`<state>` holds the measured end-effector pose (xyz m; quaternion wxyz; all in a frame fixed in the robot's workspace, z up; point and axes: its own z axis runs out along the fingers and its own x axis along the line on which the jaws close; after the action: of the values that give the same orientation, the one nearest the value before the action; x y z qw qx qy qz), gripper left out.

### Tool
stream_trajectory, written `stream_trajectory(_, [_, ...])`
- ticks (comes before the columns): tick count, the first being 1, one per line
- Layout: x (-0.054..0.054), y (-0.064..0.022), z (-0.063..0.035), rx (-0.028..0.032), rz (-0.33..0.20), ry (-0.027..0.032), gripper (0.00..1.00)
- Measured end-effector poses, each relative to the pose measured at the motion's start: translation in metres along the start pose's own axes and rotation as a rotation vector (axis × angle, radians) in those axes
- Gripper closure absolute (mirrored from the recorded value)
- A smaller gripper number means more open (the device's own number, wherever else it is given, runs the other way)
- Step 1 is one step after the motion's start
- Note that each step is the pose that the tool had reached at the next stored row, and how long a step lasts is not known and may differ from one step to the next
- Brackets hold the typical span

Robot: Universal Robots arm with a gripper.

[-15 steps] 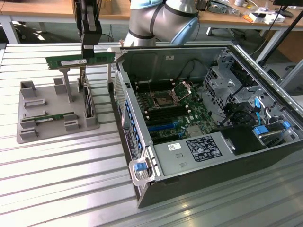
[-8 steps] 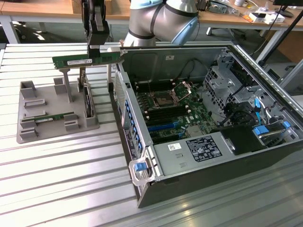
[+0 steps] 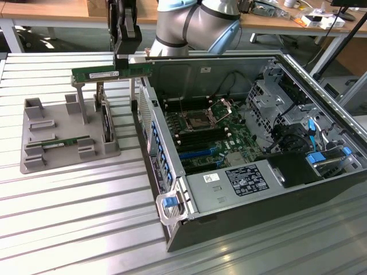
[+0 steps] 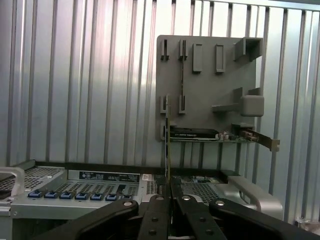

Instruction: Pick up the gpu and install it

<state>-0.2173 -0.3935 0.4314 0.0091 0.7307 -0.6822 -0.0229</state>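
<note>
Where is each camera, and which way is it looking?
Exterior view: up high beside the table, looking down at the computer case and grey holder; the arm shows.
Wrist view: on the wrist, looking down past the black jaws onto the grey holder.
Both see the gpu pinched in the jaws, the grey holder and the computer case.

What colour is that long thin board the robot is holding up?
The gpu is green; the exterior view shows it best.
</note>
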Motion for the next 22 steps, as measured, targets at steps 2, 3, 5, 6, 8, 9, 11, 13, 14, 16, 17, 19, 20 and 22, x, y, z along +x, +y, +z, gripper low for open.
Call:
stream_trajectory(2, [0.0,-0.0023,-0.0001,0.0,0.0,0.0,0.88])
stream_trajectory(3, [0.0,-0.0042,-0.0002,0.0,0.0,-0.0001,0.88])
stream_trajectory(5, [0.001,-0.009,-0.0004,0.0,0.0,0.0,0.88])
stream_trajectory(6, [0.001,-0.0107,-0.0005,0.0001,0.0,-0.0001,0.88])
stream_trajectory(8, [0.001,-0.0145,-0.0006,0.0,0.0,-0.0001,0.88])
stream_trajectory(9, [0.001,-0.0153,-0.0007,0.0,0.0,0.0,0.88])
stream_trajectory(11, [0.001,-0.0178,-0.0008,0.0001,0.0,-0.0001,0.88])
stream_trajectory(13, [0.001,-0.0196,-0.0009,0.0,0.0,-0.0001,0.88])
stream_trajectory(14, [0.001,-0.0211,-0.001,0.0,0.0,0.0,0.88])
stream_trajectory(16, [0.002,-0.0247,-0.0011,0.0,0.0,-0.0001,0.88])
stream_trajectory(17, [0.002,-0.027,-0.0013,0.0,0.0,0.0,0.88])
stream_trajectory(19, [0.002,-0.0301,-0.0014,0.0,0.0,-0.0001,0.88])
stream_trajectory(20, [0.002,-0.0311,-0.0014,0.0,0.0,0.0,0.88])
stream_trajectory(22, [0.002,-0.0329,-0.0015,0.0,0.0,0.0,0.88])
